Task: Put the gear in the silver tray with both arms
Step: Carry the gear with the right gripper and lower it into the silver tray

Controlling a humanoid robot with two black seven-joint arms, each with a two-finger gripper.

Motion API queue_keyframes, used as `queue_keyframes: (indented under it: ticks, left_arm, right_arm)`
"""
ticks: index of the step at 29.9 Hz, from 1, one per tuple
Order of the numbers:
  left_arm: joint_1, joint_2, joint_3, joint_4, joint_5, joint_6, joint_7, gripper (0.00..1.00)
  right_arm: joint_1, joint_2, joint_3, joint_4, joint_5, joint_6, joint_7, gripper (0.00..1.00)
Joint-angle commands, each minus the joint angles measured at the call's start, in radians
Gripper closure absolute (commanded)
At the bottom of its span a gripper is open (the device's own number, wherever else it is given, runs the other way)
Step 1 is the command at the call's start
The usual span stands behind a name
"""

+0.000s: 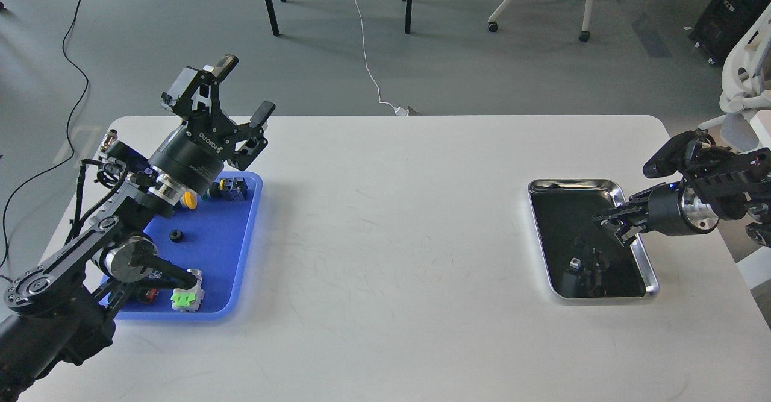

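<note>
A small black gear point(176, 235) lies on the blue tray point(241, 251) at the left. My left gripper point(241, 91) is open and empty, raised above the tray's far end and pointing up and away. The silver tray point(647, 269) sits at the right; its dark bottom shows mirror reflections. My right gripper point(612, 226) comes in from the right edge and hangs low over the tray's right half, pointing left. It looks dark, but its fingers can be made out, nearly closed. I see nothing held in it.
The blue tray also holds a yellow-capped button point(189, 200), a dark blue switch point(232, 188), a green-and-white part point(187, 296) and a red part point(147, 295). Chair and table legs stand on the floor beyond the table's far edge.
</note>
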Motion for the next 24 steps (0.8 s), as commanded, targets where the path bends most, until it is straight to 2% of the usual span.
queue_keyframes:
  ticks: [1,12,16,17,18,22,24]
  left_arm:
    - [-0.002,0.002,0.001,-0.002,0.0,0.0,0.0,0.02]
    - [-0.002,-0.012,-0.001,-0.002,0.003,0.0,0.0,0.02]
    - [-0.002,-0.012,-0.002,-0.002,0.003,0.0,0.0,0.02]
    - [-0.002,-0.012,-0.001,-0.002,0.003,0.0,0.0,0.02]
    - [-0.002,-0.012,-0.001,-0.002,0.003,0.0,0.0,0.02]
    - [-0.002,-0.012,-0.002,-0.002,0.005,0.0,0.0,0.02]
    - [-0.002,-0.01,-0.002,-0.002,0.005,0.0,0.0,0.02]
  right_arm:
    - [-0.007,0.021,0.002,-0.027,0.003,-0.002,0.0,0.84]
    - [-0.09,0.118,0.034,-0.125,0.011,-0.013,0.0,0.81]
    - [-0.096,0.129,0.035,-0.135,0.011,-0.013,0.0,0.76]
    - [-0.096,0.129,0.035,-0.136,0.011,-0.013,0.0,0.72]
    - [-0.095,0.129,0.037,-0.134,0.012,-0.013,0.0,0.61]
    - [-0.092,0.127,0.04,-0.131,0.012,-0.016,0.0,0.3]
    - [-0.09,0.119,0.051,-0.125,0.015,-0.016,0.0,0.2]
